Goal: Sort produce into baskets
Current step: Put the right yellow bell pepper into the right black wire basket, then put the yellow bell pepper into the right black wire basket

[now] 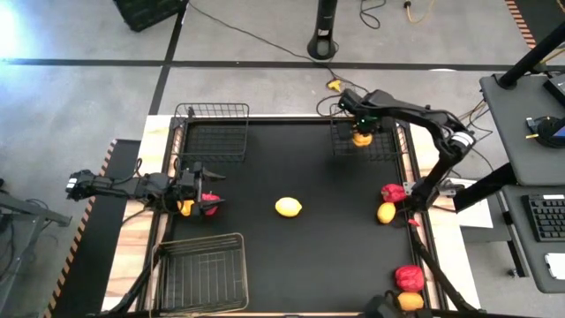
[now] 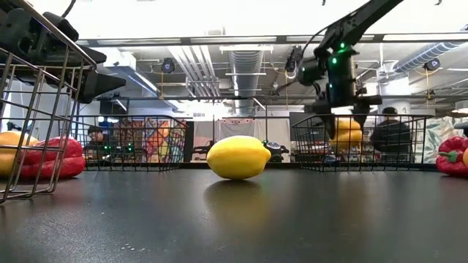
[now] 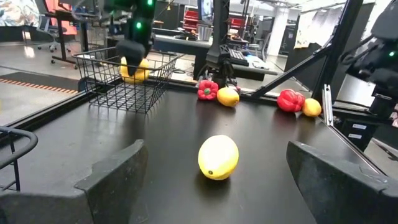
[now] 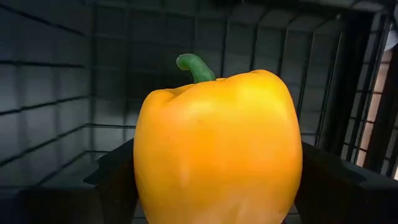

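My right gripper (image 1: 362, 132) hangs over the far-right wire basket (image 1: 340, 146) and is shut on a yellow bell pepper (image 4: 217, 149), which sits within the basket's walls in the low view (image 2: 348, 134). My left gripper (image 1: 201, 196) is open and empty at the table's left, low over the top. A red bell pepper (image 1: 211, 206) and a yellow fruit (image 1: 186, 208) lie on the table right by it. A lemon-like yellow fruit (image 1: 289, 207) rests at the table's centre, ahead of the left fingers (image 3: 217, 157). My right gripper pinches the yellow pepper's two opposite sides (image 4: 144, 174) between its two fingers (image 4: 329, 186), one on each flank. It comes from above, pointing down into the basket. Whether the pepper rests on the basket's floor, I cannot tell.
Two more wire baskets stand at the far left (image 1: 212, 132) and near left (image 1: 203, 269). A red pepper (image 1: 393, 192) and a yellow fruit (image 1: 386, 212) lie at the right edge. Another red pepper (image 1: 409, 277) and an orange fruit (image 1: 410, 300) lie near right.
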